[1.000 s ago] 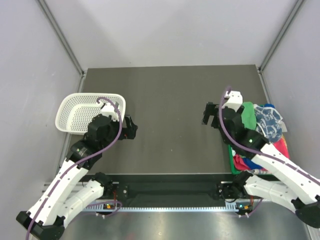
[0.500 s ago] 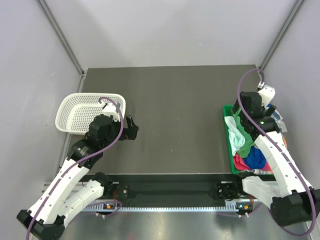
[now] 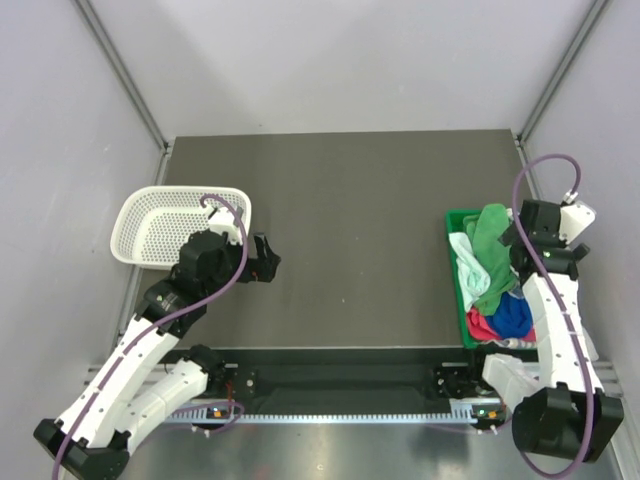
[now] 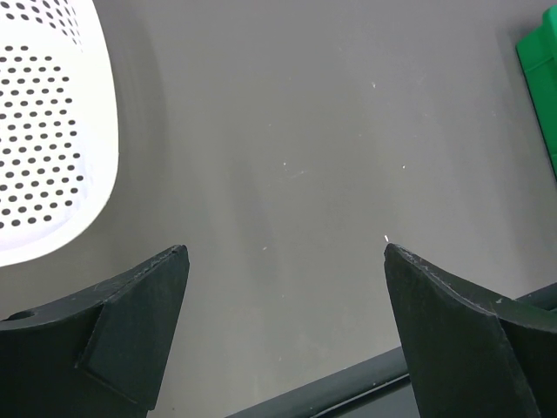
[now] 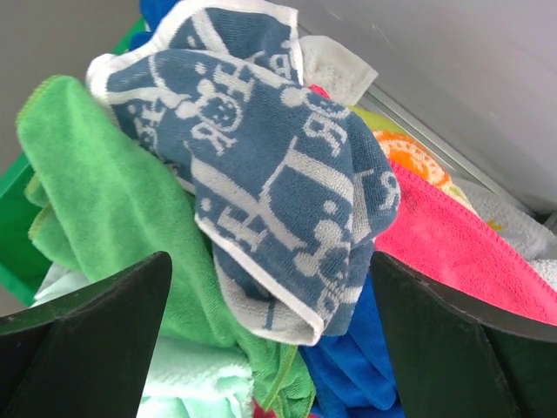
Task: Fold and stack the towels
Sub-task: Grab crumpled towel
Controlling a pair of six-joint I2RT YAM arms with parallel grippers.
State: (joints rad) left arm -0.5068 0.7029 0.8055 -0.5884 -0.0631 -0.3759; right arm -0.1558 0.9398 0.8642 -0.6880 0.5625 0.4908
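Left gripper [image 4: 285, 252] stood with jaws spread wide and nothing between them, hanging over bare dark table [image 3: 350, 190], with the white mesh basket [image 3: 160, 222] just beside it on its left. Right gripper [image 5: 270, 258] was also spread wide, gripping nothing, poised over the towels at the right edge of the table. Towels lay unfolded in a loose heap in and over the green bin [image 3: 450, 222]. In the wrist view, the blue-and-white patterned towel [image 5: 261, 174] sat uppermost, crumpled, in the gap between the right fingers; whether the fingers touched it could not be told. Green towel [image 5: 96, 192] draped against its left side and over the bin's far wall. Pink towel [image 5: 461, 252] lay to its right, partly beneath it. Royal blue towel [image 5: 365, 366] showed below the patterned one, and the pale mint towel [image 5: 191, 383] lay lowest at the left, under the green. No towel lay on the open table surface or in the basket.
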